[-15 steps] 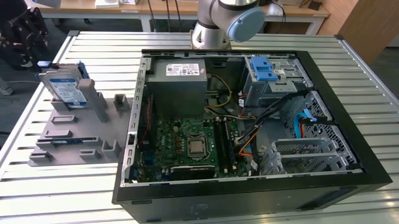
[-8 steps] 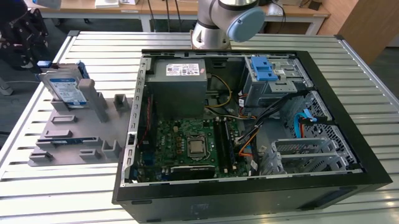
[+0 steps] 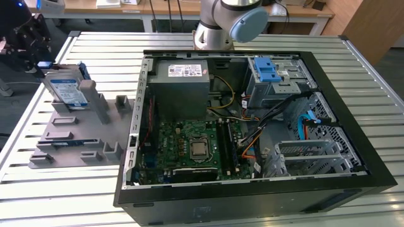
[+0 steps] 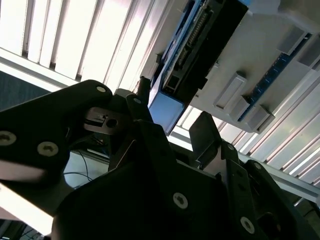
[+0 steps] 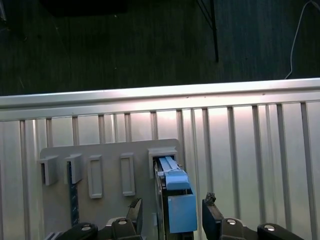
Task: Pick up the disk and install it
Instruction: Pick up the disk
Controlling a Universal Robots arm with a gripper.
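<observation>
Well, closest to me stands the open computer case [image 3: 252, 201] on the slatted metal table [image 3: 57, 189], so that the green motherboard [image 3: 192, 142] and the grey power supply box [image 3: 183, 87] can be seen inside. At its far corner a blue latch bracket [image 3: 266, 71] sits on the drive cage. Beside the case, toward the exterior view's left, lies a grey fixture [image 3: 75, 137] with several slots. The disk [image 3: 67, 92] stands upright on its edge in the farthest slot, well apart from the cage and so not installed. At the far end of the disk, in the first wrist view, the gripper [image 5: 172, 215] has its fingers [image 5: 212, 217] one on each side of the blue carrier. They are spread wider than the disk, with a small gap on both sides, and they hold nothing. I judge that the pick-up is the step in hand and the grasp is not yet made. That grasp calls for the fingers to close evenly on the two flat faces, so the disk does not tilt or jam in its slot. Farther back are the base of the arm [image 3: 221, 23] and some desks [image 3: 94, 7].
</observation>
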